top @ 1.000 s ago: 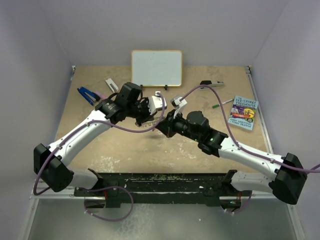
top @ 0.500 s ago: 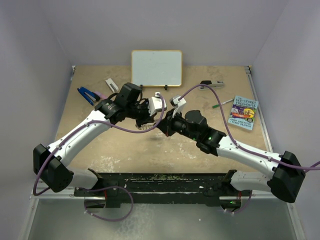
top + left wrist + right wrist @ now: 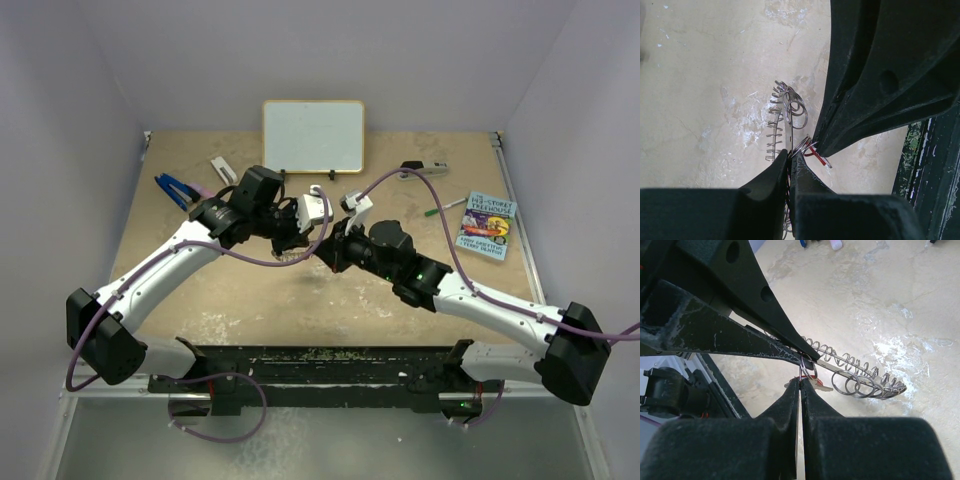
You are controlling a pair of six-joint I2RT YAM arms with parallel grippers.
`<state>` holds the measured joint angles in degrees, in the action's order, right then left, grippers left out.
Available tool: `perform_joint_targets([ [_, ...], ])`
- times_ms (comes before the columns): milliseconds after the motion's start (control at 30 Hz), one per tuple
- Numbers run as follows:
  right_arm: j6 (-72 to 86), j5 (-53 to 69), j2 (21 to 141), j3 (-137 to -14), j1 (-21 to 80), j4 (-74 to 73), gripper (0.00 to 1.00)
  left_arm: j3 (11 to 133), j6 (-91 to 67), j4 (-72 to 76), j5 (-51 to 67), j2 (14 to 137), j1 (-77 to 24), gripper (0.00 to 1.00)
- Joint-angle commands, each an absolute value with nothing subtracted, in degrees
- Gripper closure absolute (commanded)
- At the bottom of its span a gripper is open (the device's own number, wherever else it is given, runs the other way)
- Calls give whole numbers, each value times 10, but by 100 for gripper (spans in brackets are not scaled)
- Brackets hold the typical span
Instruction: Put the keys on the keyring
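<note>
Both grippers meet in mid-air above the table's middle. My left gripper (image 3: 298, 240) is shut on the keyring (image 3: 782, 116), a flat grey metal ring seen edge-on with a fringe of small wire rings. In the right wrist view the keyring (image 3: 856, 373) runs out to the right from the left gripper's fingertips (image 3: 809, 354). My right gripper (image 3: 326, 250) is shut on the key (image 3: 816, 384), pinching its red head and small split ring right below the left fingertips. The key (image 3: 816, 153) also shows in the left wrist view, beside the keyring's rim.
A whiteboard (image 3: 313, 135) stands at the back. A book (image 3: 486, 225) lies at the right, with a green-tipped pen (image 3: 440, 208) and a black-and-white tool (image 3: 425, 168) near it. Blue-handled pliers (image 3: 175, 188) and a small white item (image 3: 222, 170) lie at the back left.
My right gripper has hardly moved. The left arm has hardly moved.
</note>
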<state>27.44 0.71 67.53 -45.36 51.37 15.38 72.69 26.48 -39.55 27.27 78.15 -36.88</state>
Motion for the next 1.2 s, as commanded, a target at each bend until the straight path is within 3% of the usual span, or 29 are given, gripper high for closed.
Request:
perform_joint_targets([
  [0,267,-10,662,-484,518,164,100,752,255,-383,291,757,-372,97],
  [1167,301,-54,656,-481,517,132,100,756,258,-397,293,746,-371,97],
])
